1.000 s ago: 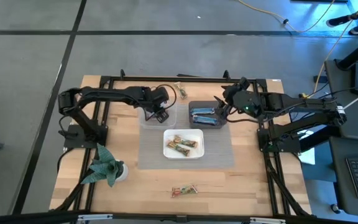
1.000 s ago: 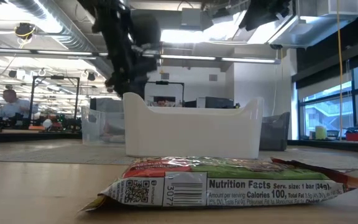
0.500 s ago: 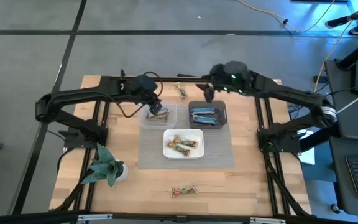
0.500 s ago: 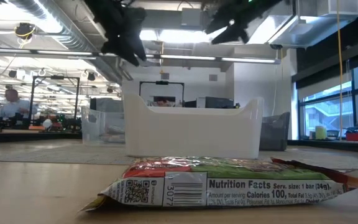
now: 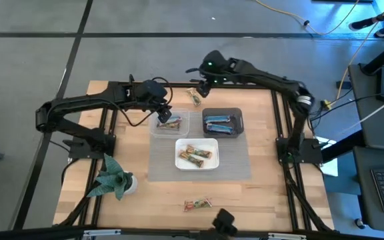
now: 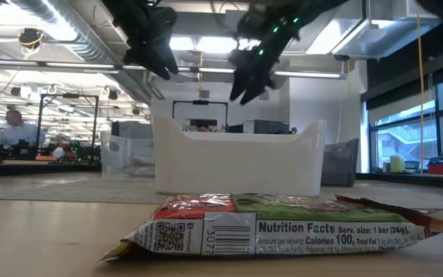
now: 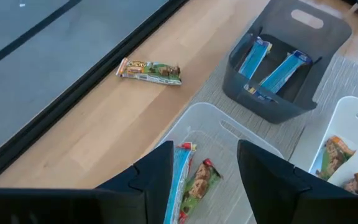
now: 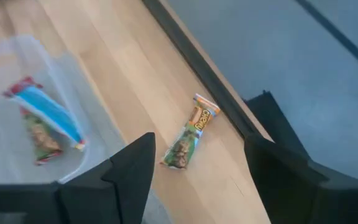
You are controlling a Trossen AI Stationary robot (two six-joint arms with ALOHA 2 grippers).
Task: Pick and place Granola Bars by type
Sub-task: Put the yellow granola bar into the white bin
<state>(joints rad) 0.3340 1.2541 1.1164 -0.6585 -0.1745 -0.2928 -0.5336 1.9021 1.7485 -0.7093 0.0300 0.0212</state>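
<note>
Left gripper point(image 7: 201, 180): open, empty, above clear tub point(image 5: 182, 127) holding two bars point(image 7: 188, 186).
Right gripper point(image 8: 194, 171): open, empty, over far stray bar point(image 8: 191, 138), likely next pick.
Grey tub point(image 5: 239, 117): blue bars point(image 5: 220, 123).
White tub point(image 5: 213, 160): tan bars point(image 5: 196, 155).
Near bar point(image 5: 197, 205): unsorted.

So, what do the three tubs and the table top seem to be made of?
The clear tub looks like thin transparent plastic: the mat shows through its walls. The dark tub seems matte grey moulded plastic, with a cut-out handle. The white tub appears opaque, smooth plastic with a slight sheen. The table top looks like pale wood, probably sealed, with visible grain strips.
</note>
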